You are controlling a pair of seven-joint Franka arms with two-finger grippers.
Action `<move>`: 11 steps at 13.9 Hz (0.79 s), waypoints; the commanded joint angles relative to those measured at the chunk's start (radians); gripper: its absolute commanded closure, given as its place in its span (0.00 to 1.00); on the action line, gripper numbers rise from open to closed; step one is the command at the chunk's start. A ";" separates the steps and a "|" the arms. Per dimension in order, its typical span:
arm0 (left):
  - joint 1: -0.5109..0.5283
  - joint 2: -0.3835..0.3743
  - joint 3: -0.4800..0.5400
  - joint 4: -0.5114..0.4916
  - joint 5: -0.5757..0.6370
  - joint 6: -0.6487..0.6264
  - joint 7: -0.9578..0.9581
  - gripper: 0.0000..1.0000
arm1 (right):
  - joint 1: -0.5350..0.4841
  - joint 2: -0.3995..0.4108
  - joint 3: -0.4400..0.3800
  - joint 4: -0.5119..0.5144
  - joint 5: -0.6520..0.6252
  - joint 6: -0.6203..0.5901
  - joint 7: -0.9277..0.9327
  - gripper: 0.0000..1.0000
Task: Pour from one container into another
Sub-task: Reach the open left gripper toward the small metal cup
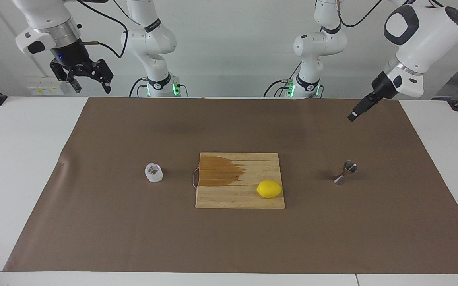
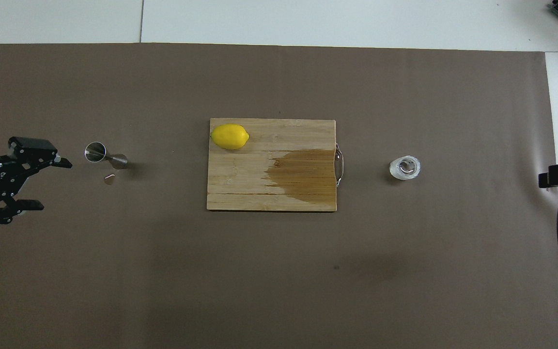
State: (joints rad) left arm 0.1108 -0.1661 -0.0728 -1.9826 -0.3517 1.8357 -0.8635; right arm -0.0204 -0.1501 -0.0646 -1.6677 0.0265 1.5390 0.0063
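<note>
The clear textured glass [image 1: 154, 172] stands upright on the brown paper toward the right arm's end; it also shows in the overhead view [image 2: 405, 167]. The steel jigger [image 1: 346, 172] stands upright toward the left arm's end, also seen from above [image 2: 106, 156]. My left gripper [image 1: 352, 117] hangs open and empty in the air over the paper beside the jigger, toward the left arm's end [image 2: 49, 184]. My right gripper [image 1: 92, 86] is open and empty, raised high over the table's edge at the right arm's end, well away from the glass.
A wooden cutting board [image 1: 240, 200] [image 2: 240, 189] with a dark wet patch lies mid-table between glass and jigger. A lemon [image 1: 269, 188] rests on its corner toward the jigger [image 2: 230, 136]. Brown paper [image 1: 229, 246] covers the table.
</note>
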 commanded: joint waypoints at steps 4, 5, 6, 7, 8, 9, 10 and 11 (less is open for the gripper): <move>0.018 0.071 -0.002 -0.019 -0.136 0.103 -0.245 0.00 | -0.009 -0.006 0.006 0.000 0.003 -0.011 0.009 0.00; 0.021 0.083 -0.001 -0.022 -0.150 0.117 -0.279 0.00 | -0.009 -0.006 0.006 0.000 0.003 -0.011 0.009 0.00; 0.042 0.092 -0.002 -0.030 -0.182 0.137 -0.308 0.00 | -0.009 -0.006 0.006 0.000 0.003 -0.011 0.009 0.00; 0.059 0.094 -0.002 -0.047 -0.228 0.158 -0.325 0.00 | -0.007 -0.006 0.006 0.000 0.003 -0.011 0.009 0.00; 0.072 0.094 -0.002 -0.064 -0.268 0.177 -0.337 0.00 | -0.009 -0.006 0.006 0.002 0.003 -0.011 0.009 0.00; 0.078 0.096 -0.002 -0.083 -0.292 0.201 -0.359 0.00 | -0.009 -0.006 0.006 0.000 0.003 -0.011 0.009 0.00; 0.078 0.096 -0.002 -0.103 -0.318 0.245 -0.391 0.00 | -0.009 -0.006 0.006 0.000 0.003 -0.011 0.009 0.00; 0.078 0.096 -0.002 -0.125 -0.352 0.288 -0.419 0.00 | -0.009 -0.006 0.006 0.000 0.003 -0.011 0.009 0.00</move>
State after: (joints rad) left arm 0.1824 -0.0528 -0.0673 -2.0500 -0.6463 2.0472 -1.2247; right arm -0.0204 -0.1501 -0.0646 -1.6677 0.0265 1.5390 0.0063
